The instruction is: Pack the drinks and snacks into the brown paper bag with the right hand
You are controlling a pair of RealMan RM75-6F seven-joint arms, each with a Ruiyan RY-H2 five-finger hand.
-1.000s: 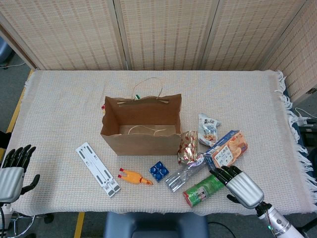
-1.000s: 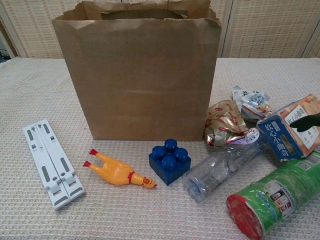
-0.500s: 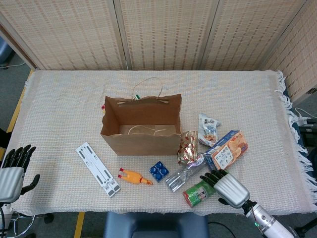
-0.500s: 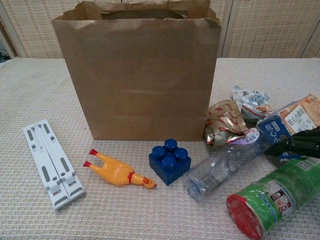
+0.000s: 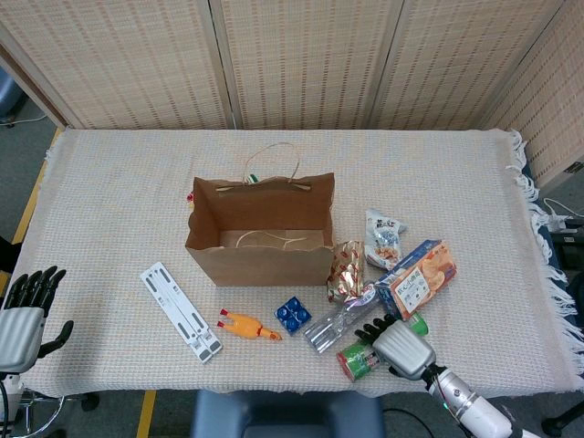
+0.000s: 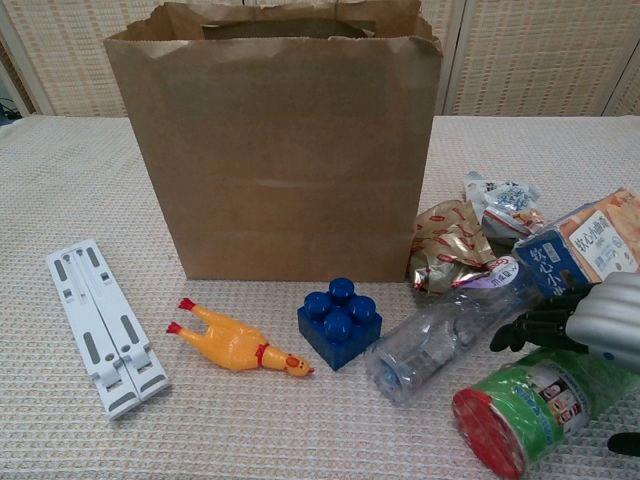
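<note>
A brown paper bag [image 5: 260,239] stands upright and open-mouthed at the middle of the cloth-covered table [image 5: 109,192], apparently empty apart from its own handle cord, so packing appears not yet begun. To its right the snacks and drinks lie in a loose cluster: an orange-and-blue biscuit box [image 5: 418,277], a green canister [image 6: 535,398] on its side with its red end toward the chest camera, a clear plastic bottle [image 6: 450,335] lying flat, a gold foil packet [image 5: 346,270] leaning against the bag's corner and a small white snack pouch [image 5: 383,238]. The right hand [image 5: 399,345] sits over the green canister, fingers draped across it and the thumb low on the near side, seemingly settling a grasp; whether it grips yet cannot be told. The left hand [image 5: 20,315] hangs idle at the table's edge, fingers apart, holding nothing. A white folding stand [image 5: 180,311], rubber chicken [image 5: 247,325] and blue block [image 5: 293,314] lie in front of the bag, not part of the job.
</note>
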